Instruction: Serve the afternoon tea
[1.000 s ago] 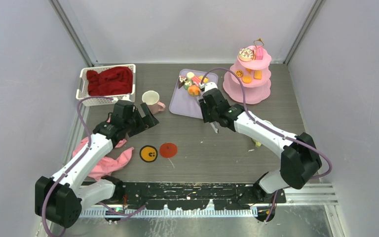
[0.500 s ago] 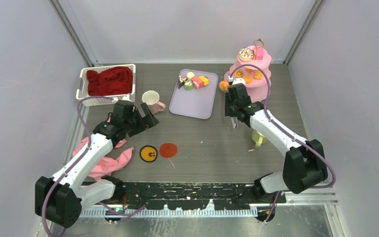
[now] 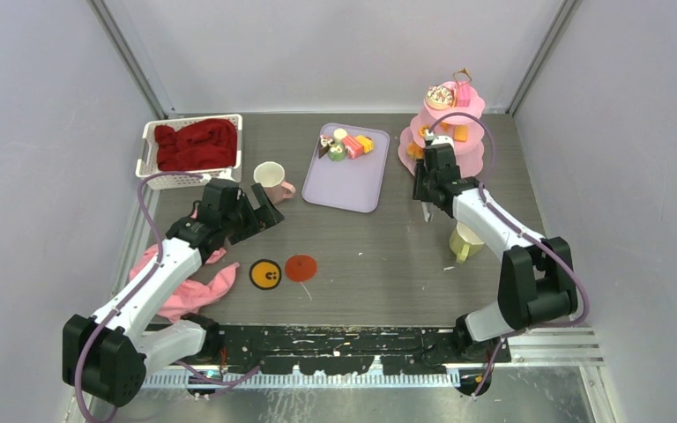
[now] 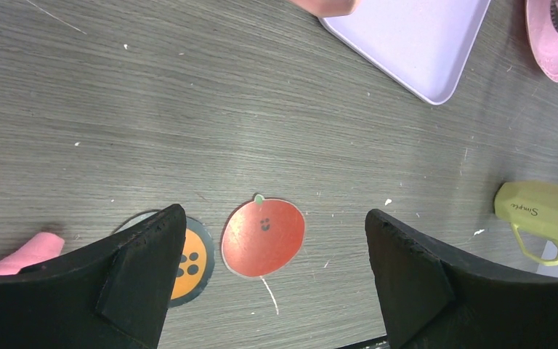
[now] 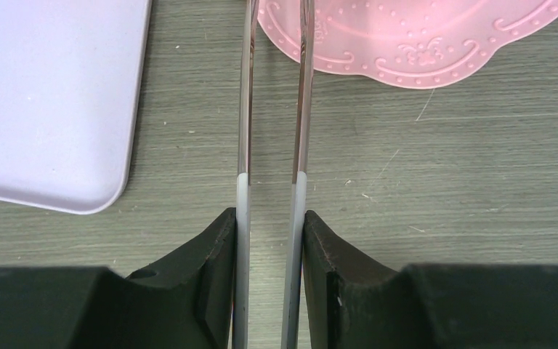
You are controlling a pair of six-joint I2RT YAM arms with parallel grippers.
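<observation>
Two thin blades of the long metal tweezers (image 5: 245, 109) run up the right wrist view and are cut off by its top edge, so their tips are hidden there. The right pincer (image 5: 269, 218) is pinching them at their white sleeves, with its black fingers pressed against the outer sides.

From above, a small orange toy piece (image 3: 417, 151) shows at the tip end, against the scalloped bottom tier of the pink three-tier plastic stand (image 3: 469, 167). It is too small to tell whether it rests on the tier or hangs in the tweezers. Toy cakes (image 3: 445, 95) sit on the upper tiers. Further toy pieces (image 3: 346, 144) lie at the far end of the smooth lilac rectangular tray (image 3: 344, 185).

The pale yellow-green mug (image 4: 545, 211) is cut off by the left wrist view's edge and half hidden behind the right arm from above. I cannot tell whether it stands or lies. The cream mug with a pink handle (image 3: 271, 179) stands just beyond the left pincer (image 3: 266, 211), whose black fingers are spread wide with nothing between them.

On the grey wood-grain worktop (image 3: 370, 256), one finger covers part of the round orange coaster (image 4: 189, 263). The red apple-shaped coaster (image 4: 264, 236) beside it shows whole. A crumpled pink cloth (image 3: 196, 293) lies partly under the left arm, and a red cloth (image 3: 196, 144) fills the white slotted basket (image 3: 149, 159).
</observation>
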